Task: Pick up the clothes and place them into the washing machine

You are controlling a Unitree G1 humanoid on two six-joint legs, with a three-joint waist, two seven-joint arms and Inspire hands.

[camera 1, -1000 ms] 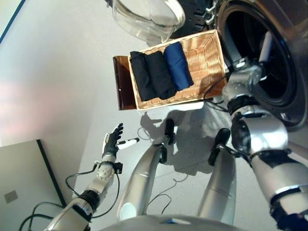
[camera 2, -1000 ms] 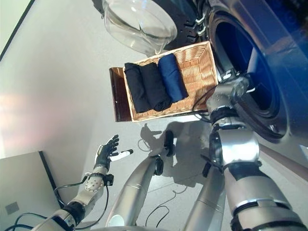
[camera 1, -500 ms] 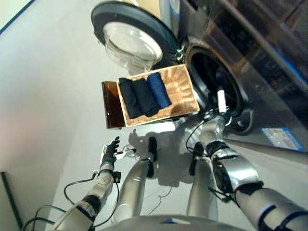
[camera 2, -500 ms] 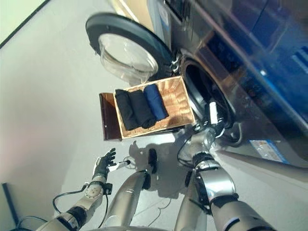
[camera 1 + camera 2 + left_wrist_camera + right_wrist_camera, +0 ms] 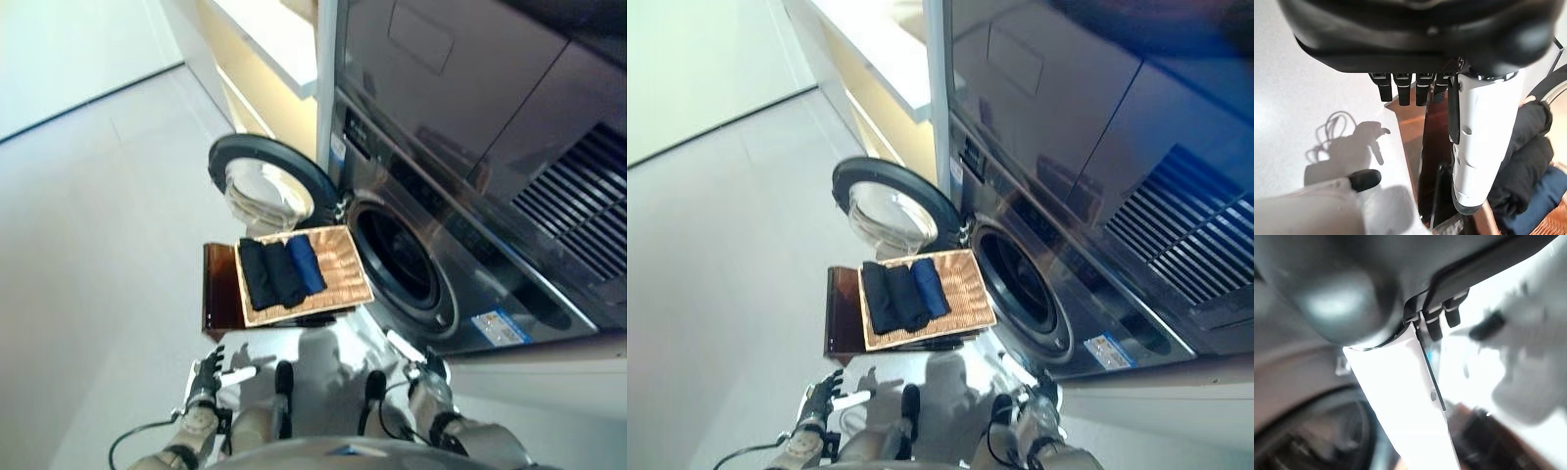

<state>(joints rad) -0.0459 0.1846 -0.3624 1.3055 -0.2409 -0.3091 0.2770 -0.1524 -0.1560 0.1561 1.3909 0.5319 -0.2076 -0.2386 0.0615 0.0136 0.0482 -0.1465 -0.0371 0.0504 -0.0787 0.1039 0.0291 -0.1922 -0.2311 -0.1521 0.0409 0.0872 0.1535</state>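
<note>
Beside open washing machine (image 5: 402,264), basket (image 5: 348,284), clothes (image 5: 279,274)

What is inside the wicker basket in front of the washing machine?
Three folded clothes lie side by side in the wicker basket: two black clothes and one blue one. The part nearest the machine shows bare weave. What lies beneath the clothes is covered.
</note>
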